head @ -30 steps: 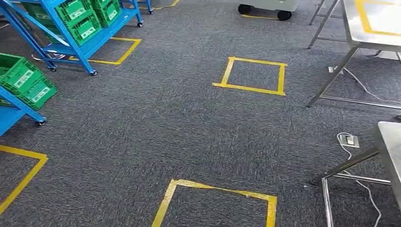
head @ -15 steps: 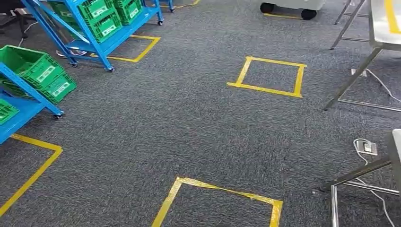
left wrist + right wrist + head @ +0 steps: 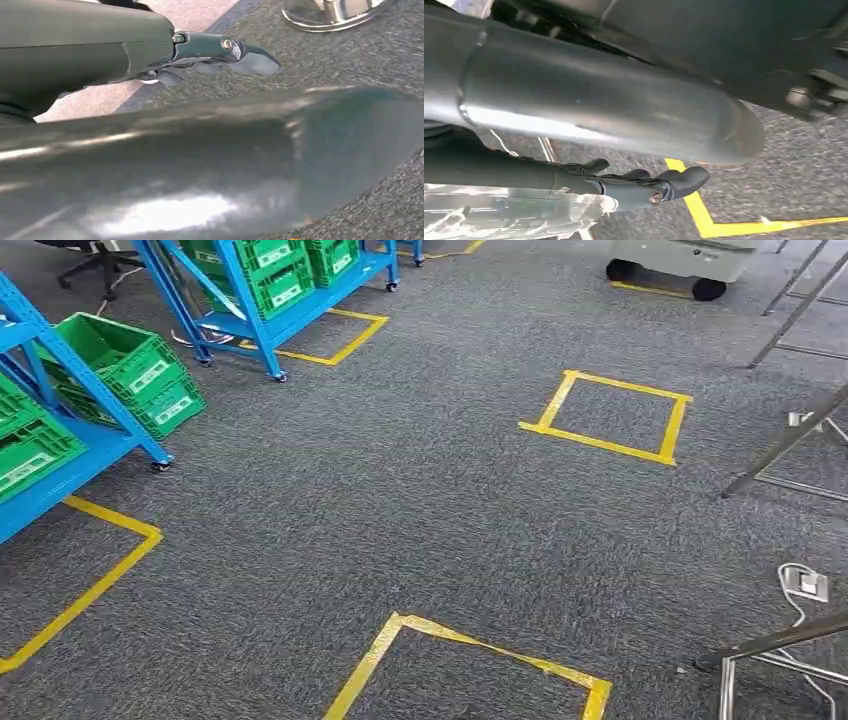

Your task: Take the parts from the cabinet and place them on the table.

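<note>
Here the blue shelving with its green crates stood at the left over grey carpet marked with yellow tape squares. The right hand gripped a clear plastic bag against its fingers. The left hand hung over the carpet, fingers stretched out with nothing in them.

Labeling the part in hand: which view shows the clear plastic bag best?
The right wrist view: the clear plastic bag lies crinkled against the right hand, which appears to hold it, though the grip is partly hidden. The head view has floor, yellow tape squares and green crates. The left wrist view has the left hand over carpet.
</note>
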### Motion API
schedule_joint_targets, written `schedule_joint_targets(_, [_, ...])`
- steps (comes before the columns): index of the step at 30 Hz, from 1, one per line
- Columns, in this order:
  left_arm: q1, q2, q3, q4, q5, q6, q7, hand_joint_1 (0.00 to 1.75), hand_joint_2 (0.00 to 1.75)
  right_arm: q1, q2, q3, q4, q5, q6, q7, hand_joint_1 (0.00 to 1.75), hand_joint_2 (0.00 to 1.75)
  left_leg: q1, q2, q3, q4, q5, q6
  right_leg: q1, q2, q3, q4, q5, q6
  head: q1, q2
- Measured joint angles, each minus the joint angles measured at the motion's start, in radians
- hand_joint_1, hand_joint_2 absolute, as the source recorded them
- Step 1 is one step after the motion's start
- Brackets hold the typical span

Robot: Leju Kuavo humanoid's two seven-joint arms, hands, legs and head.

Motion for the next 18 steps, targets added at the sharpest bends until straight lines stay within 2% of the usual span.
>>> schedule_joint_targets(1, [0.0,0.002,0.0,0.0,0.0,0.0,0.0,0.0,0.0,0.0,0.0,0.0,0.0,-0.002,0.0,0.0,0.0,0.0,-0.003,-0.006,0.0,0.001,-0.003,-0.007,-0.006,0.033,0.028,-0.048,-0.005,0.008,0.0,0.0])
schedule_joint_targets(2, [-0.002,0.003,0.0,0.0,0.0,0.0,0.0,0.0,0.0,-0.002,0.002,0.0,0.0,-0.003,0.0,0.0,0.0,0.0,-0.004,-0.014,-0.01,0.014,-0.003,-0.011,-0.009,0.041,0.045,-0.078,-0.013,0.0,0.001,0.0])
schedule_joint_targets(3, [-0.001,0.003,0.0,0.0,-0.001,0.001,-0.001,0.0,0.0,-0.002,0.002,0.0,0.0,-0.004,0.0,0.0,0.0,0.0,-0.005,-0.018,-0.018,0.015,0.003,-0.014,-0.007,0.037,0.035,-0.065,-0.012,-0.011,-0.003,0.0])
schedule_joint_targets(5, [0.005,0.004,0.0,0.0,-0.001,0.001,-0.002,0.0,0.0,0.001,0.002,0.0,0.0,-0.005,0.0,0.0,0.0,0.0,-0.003,-0.025,-0.022,0.014,0.007,-0.02,-0.002,0.028,0.032,-0.059,-0.014,-0.02,-0.001,0.0])
schedule_joint_targets(6, [0.005,0.005,0.0,0.0,-0.001,0.001,-0.003,0.0,0.0,0.001,0.003,0.0,0.0,-0.005,0.0,-0.001,0.0,0.0,-0.002,-0.021,-0.024,0.015,0.0,-0.024,-0.008,0.02,0.034,-0.063,-0.011,-0.027,0.0,0.0])
schedule_joint_targets(7, [0.005,0.002,0.0,0.0,-0.001,0.001,-0.006,0.0,0.0,0.0,0.002,0.0,0.0,-0.006,-0.001,-0.002,0.0,0.0,-0.005,0.006,-0.033,0.04,-0.021,-0.031,-0.007,0.016,0.034,-0.063,-0.011,-0.035,-0.006,0.0])
schedule_joint_targets(8, [0.001,0.003,0.0,0.0,-0.001,0.001,-0.008,0.0,0.0,-0.001,0.002,0.0,0.0,-0.007,-0.002,-0.003,0.0,0.0,-0.004,0.02,-0.06,0.098,-0.057,-0.036,-0.006,0.008,0.034,-0.063,-0.011,-0.042,-0.011,0.0])
schedule_joint_targets(10, [-0.003,0.0,0.0,0.0,-0.001,0.001,-0.01,0.0,0.0,0.0,0.002,0.0,0.0,-0.008,-0.002,-0.003,0.0,0.0,-0.003,0.028,-0.142,0.273,-0.137,-0.041,-0.003,-0.011,0.032,-0.063,-0.013,-0.045,-0.011,0.0])
schedule_joint_targets(11, [-0.002,-0.001,0.0,0.0,-0.001,0.001,-0.011,0.0,0.0,0.001,0.001,0.0,0.0,-0.009,-0.002,-0.003,0.0,0.0,-0.002,0.028,-0.173,0.338,-0.155,-0.041,-0.002,-0.02,0.032,-0.063,-0.013,-0.047,-0.011,0.0])
schedule_joint_targets(12, [0.001,-0.002,0.0,0.0,-0.001,0.001,-0.011,0.0,0.0,0.001,0.001,0.0,0.0,-0.01,-0.002,-0.003,0.0,0.0,-0.002,0.028,-0.179,0.349,-0.146,-0.039,-0.001,-0.025,0.032,-0.063,-0.013,-0.047,-0.011,0.0])
schedule_joint_targets(13, [0.004,-0.003,0.0,0.0,-0.001,0.001,-0.011,0.0,0.0,0.001,0.002,0.0,0.0,-0.01,-0.002,-0.003,0.0,0.0,-0.003,0.028,-0.162,0.315,-0.115,-0.035,0.0,-0.031,0.033,-0.063,-0.013,-0.047,-0.012,0.0])
schedule_joint_targets(15, [0.003,-0.002,0.0,0.0,-0.001,0.001,-0.011,0.0,0.0,-0.001,0.002,0.0,0.0,-0.01,-0.003,-0.003,0.0,0.0,-0.006,0.036,-0.08,0.157,-0.029,-0.023,0.001,-0.041,0.037,-0.065,-0.013,-0.047,-0.011,0.0])
schedule_joint_targets(16, [0.002,-0.002,0.0,0.0,-0.001,0.001,-0.011,0.0,0.0,-0.001,0.002,0.0,0.0,-0.01,-0.003,-0.003,0.0,0.0,-0.012,0.057,-0.039,0.08,0.001,-0.013,0.001,-0.046,0.039,-0.068,-0.013,-0.047,-0.011,0.0])
schedule_joint_targets(17, [0.0,-0.001,0.0,0.0,-0.001,0.001,-0.011,0.0,0.0,-0.002,0.002,0.0,0.0,-0.01,-0.003,-0.003,0.0,0.0,-0.02,0.076,-0.019,0.036,0.005,-0.007,0.007,-0.051,0.039,-0.065,-0.014,-0.044,-0.013,0.0])
schedule_joint_targets(18, [-0.004,-0.001,0.0,0.0,-0.001,0.001,-0.011,0.0,0.0,-0.001,0.002,0.0,0.0,-0.01,-0.003,-0.003,0.0,0.0,-0.021,0.074,-0.013,0.017,-0.004,-0.003,0.009,-0.055,0.034,-0.065,-0.012,-0.039,-0.013,0.0])
